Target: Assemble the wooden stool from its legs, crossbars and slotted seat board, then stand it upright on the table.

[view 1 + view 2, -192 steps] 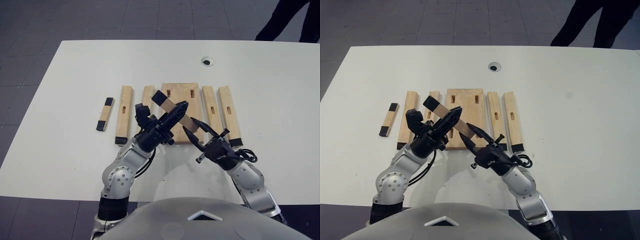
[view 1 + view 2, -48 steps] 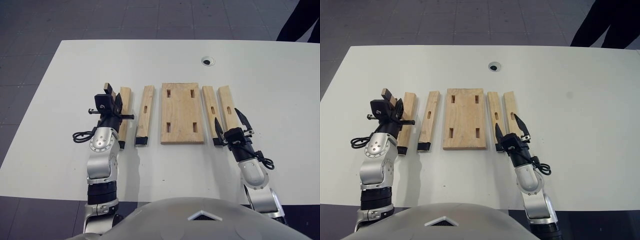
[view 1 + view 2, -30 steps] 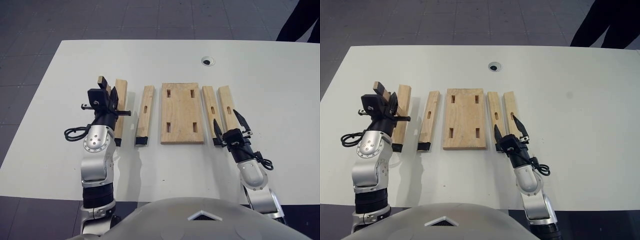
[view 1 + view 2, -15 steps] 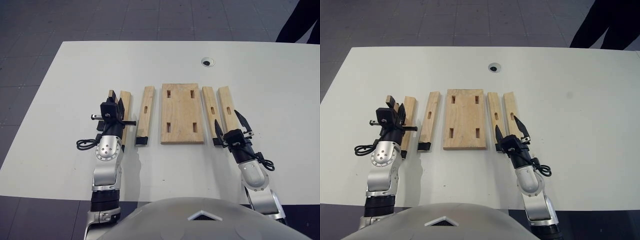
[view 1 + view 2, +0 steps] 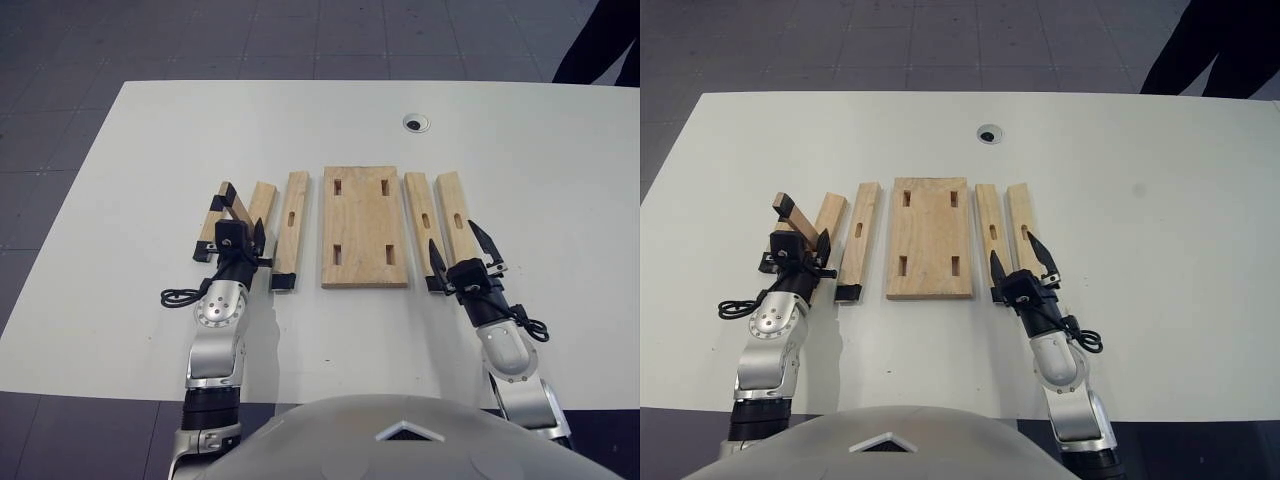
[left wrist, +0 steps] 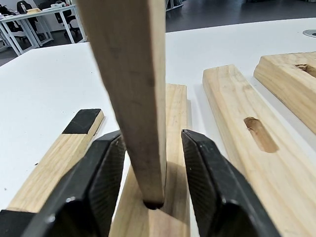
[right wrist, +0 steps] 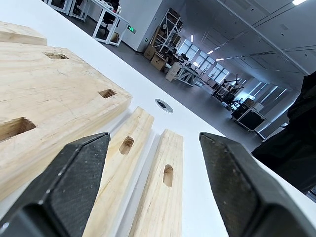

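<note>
My left gripper (image 5: 243, 243) is opening around a black-tipped crossbar (image 5: 232, 204) that leans up and to the left. In the left wrist view the crossbar's (image 6: 133, 89) lower end sits at the slot of the leftmost leg (image 6: 175, 128), between the fingers (image 6: 94, 187). A second crossbar (image 5: 207, 232) lies flat just left of that leg (image 5: 262, 200). Another leg (image 5: 292, 220), the slotted seat board (image 5: 364, 227) and two more legs (image 5: 420, 225) (image 5: 455, 215) lie in a row. My right gripper (image 5: 452, 240) stands open at the near ends of the two right legs, holding nothing.
The parts lie on a white table (image 5: 120, 200) with a cable hole (image 5: 415, 122) behind the seat board. Bare tabletop stretches to the far left, far right and along the near edge.
My left gripper has shifted left and down, tilting the crossbar and bringing its lower end onto the leftmost leg. The second crossbar now shows beside it. The right arm has moved right and down.
</note>
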{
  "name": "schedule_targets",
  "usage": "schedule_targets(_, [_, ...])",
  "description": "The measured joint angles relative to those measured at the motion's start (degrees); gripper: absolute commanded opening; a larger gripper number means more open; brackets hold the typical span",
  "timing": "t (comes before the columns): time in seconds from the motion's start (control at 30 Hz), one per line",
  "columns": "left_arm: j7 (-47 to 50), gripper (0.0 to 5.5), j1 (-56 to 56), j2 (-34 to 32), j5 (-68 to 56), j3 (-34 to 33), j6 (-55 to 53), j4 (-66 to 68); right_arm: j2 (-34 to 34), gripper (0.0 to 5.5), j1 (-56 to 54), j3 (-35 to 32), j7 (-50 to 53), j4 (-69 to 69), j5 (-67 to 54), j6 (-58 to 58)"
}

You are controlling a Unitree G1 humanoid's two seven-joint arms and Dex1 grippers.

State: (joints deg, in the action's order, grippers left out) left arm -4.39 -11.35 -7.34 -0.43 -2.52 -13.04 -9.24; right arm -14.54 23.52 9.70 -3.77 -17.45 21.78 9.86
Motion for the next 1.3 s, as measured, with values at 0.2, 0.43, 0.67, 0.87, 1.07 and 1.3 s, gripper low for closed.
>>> schedule_targets(0.2, [-0.3, 2.97, -0.3, -0.4, -0.6, -0.5, -0.6, -1.0, 0.0, 3.33, 0.0, 0.1, -0.1, 0.0, 0.0, 0.0])
schedule_targets(0.43, [-1.9, 2.97, -3.4, -2.4, -1.9, -2.6, -2.4, -10.3, 0.0, 3.33, 0.0, 0.5, -0.1, 0.1, 0.0, 0.0])
schedule_targets(0.67, [-6.6, 2.97, -9.4, -6.0, -3.7, -2.1, -9.9, -17.3, 0.0, 3.33, 0.0, 0.5, -0.1, 0.1, 0.1, 0.0])
schedule_targets(0.87, [-11.2, 2.97, -14.2, -9.3, -6.7, -2.5, -17.5, -23.0, 0.1, 3.33, -0.2, 0.6, -0.1, 0.1, 0.1, 0.0])
schedule_targets(1.07, [-11.5, 2.97, -15.6, -9.9, -8.0, -4.7, -19.4, -25.3, 0.1, 3.33, -0.4, 0.6, -0.1, 0.2, 0.1, 0.0])
schedule_targets(1.3, [-11.2, 2.97, -15.6, -9.9, -8.2, -5.1, -20.2, -27.0, 0.1, 3.33, -0.3, 0.5, -0.1, 0.2, 0.4, 0.0])
